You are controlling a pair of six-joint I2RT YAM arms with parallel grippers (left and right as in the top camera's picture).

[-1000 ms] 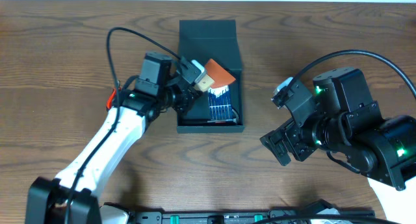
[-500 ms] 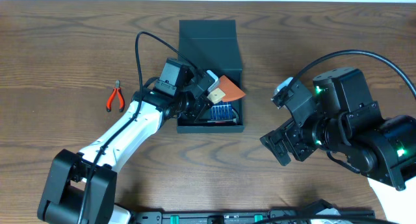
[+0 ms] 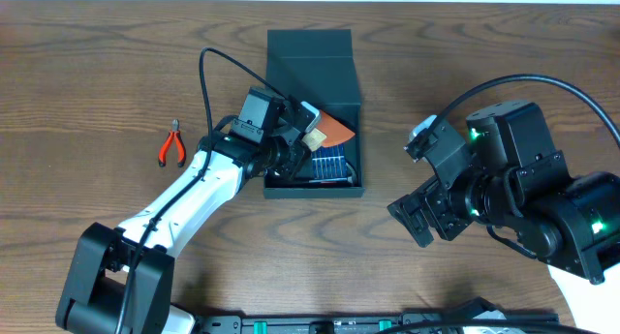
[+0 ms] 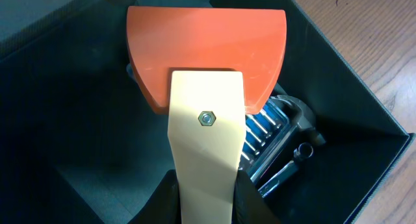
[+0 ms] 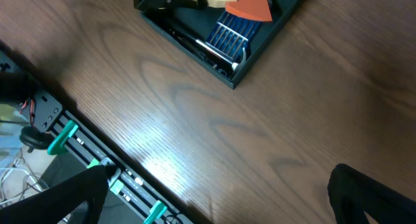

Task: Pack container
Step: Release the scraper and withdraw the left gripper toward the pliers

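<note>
The dark teal-green container [image 3: 314, 58] stands open at the table's middle, its lid flap folded back. My left gripper [image 3: 302, 131] is shut on the cream handle of an orange-bladed scraper [image 3: 332, 131] and holds it low inside the box. In the left wrist view the scraper [image 4: 205, 62] hangs over a blue-ribbed tool set [image 4: 263, 136] lying on the container floor [image 4: 78, 139]. My right gripper [image 3: 418, 218] is open and empty over bare table to the right of the box; its view shows the container [image 5: 257, 52] at the top.
Red-handled pliers [image 3: 172, 143] lie on the table left of the box. A rail with green clips [image 5: 78, 156] runs along the table's front edge.
My left gripper has lowered the scraper almost straight down into the box. The pliers came into view. The right arm has not moved.
</note>
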